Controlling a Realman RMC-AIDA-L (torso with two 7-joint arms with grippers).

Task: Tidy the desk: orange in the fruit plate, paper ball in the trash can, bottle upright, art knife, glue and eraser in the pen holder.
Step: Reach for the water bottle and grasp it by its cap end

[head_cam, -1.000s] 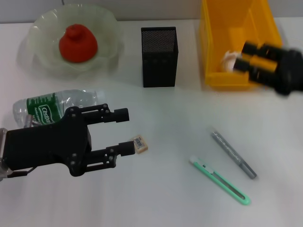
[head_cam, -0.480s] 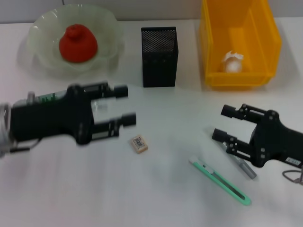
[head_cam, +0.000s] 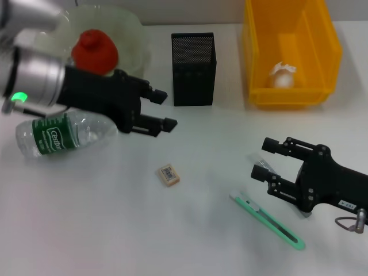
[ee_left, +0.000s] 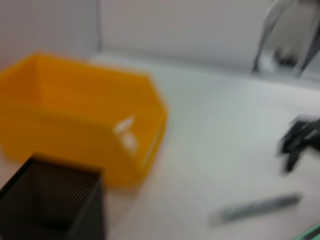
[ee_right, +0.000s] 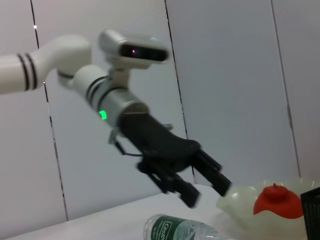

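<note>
The bottle (head_cam: 66,133) lies on its side near the desk's left edge, just under my left claw (head_cam: 161,109), whose fingers are apart. It looks light, slick and crushable, so I would grip the labelled middle. My right claw (head_cam: 261,158) hangs open over the glue (head_cam: 259,161).
</note>
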